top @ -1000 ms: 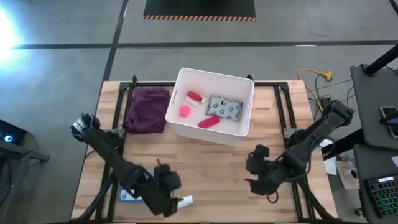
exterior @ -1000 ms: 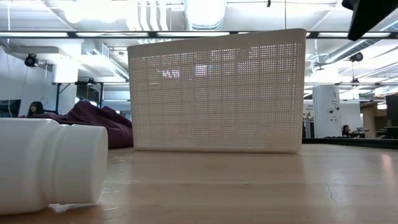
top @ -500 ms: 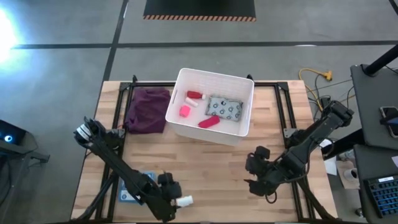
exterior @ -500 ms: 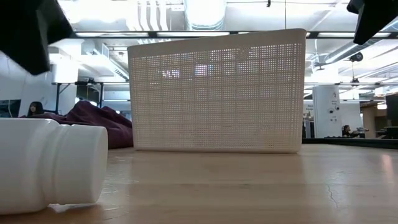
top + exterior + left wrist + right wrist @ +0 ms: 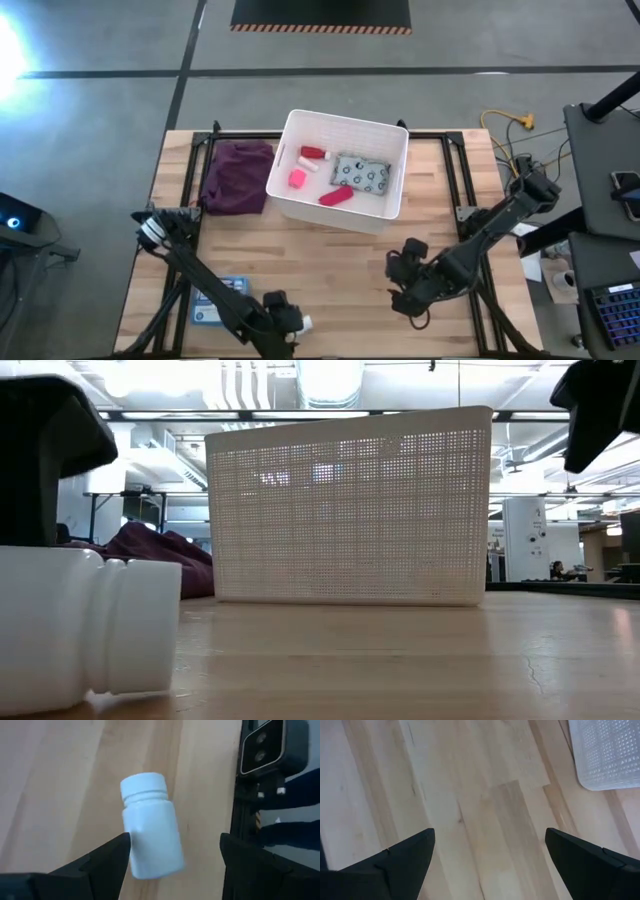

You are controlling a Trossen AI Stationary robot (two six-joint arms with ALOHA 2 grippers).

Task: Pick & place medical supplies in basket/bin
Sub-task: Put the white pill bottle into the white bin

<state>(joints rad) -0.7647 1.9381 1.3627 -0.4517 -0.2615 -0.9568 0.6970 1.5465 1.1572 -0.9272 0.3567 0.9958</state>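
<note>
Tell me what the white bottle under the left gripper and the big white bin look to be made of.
The white bottle looks like smooth, opaque, matte plastic: ridged neck, moulded cap. It lies on its side between the open left gripper fingers. The bin looks like rigid white plastic, since its wall is a fine perforated grid that light passes through.

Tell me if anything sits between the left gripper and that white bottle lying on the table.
Nothing visible does. The left gripper is open with the white bottle lying on its side between its fingers on the bare wooden table.
</note>
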